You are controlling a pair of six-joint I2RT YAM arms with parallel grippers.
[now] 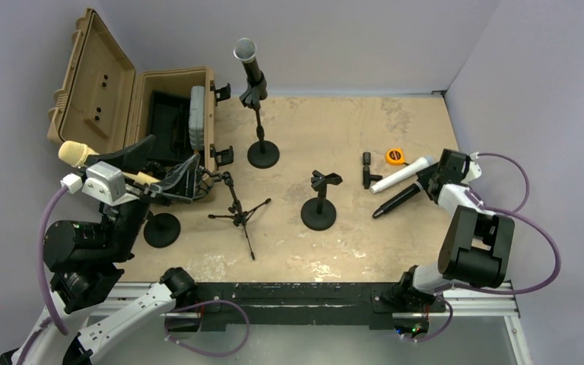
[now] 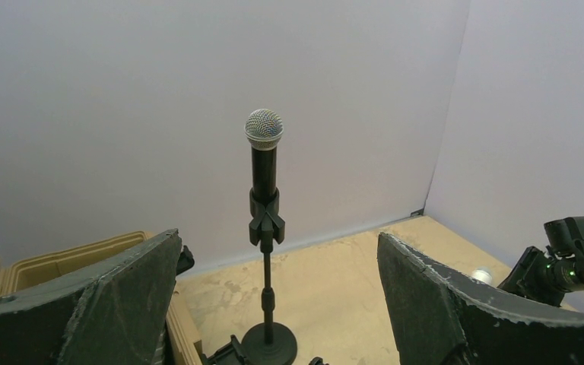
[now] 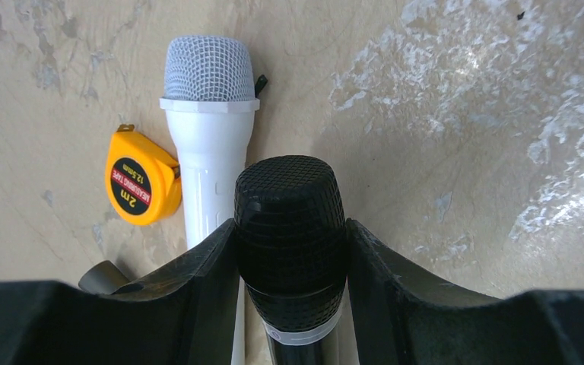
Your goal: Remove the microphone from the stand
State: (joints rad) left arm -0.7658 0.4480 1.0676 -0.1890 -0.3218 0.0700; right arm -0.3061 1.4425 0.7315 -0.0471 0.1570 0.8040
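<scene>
A black microphone with a silver grille (image 1: pixel 247 65) stands upright in the clip of a round-base stand (image 1: pixel 263 154) at the back of the table. In the left wrist view it (image 2: pixel 264 152) is straight ahead, well beyond the fingers. My left gripper (image 1: pixel 173 150) is open and empty, raised near the tan case and pointing at that stand; it also shows in the left wrist view (image 2: pixel 281 304). My right gripper (image 1: pixel 426 185) is shut on the head of a black microphone (image 3: pixel 290 220) that lies on the table at the right (image 1: pixel 399 200).
A white microphone (image 3: pixel 209 144) and an orange tape measure (image 3: pixel 141 179) lie beside the black one. An empty clip stand (image 1: pixel 319 205) and a small tripod (image 1: pixel 237 213) stand mid-table. An open tan case (image 1: pixel 122 106) is at back left. A gold-headed microphone (image 1: pixel 76 153) is by the left arm.
</scene>
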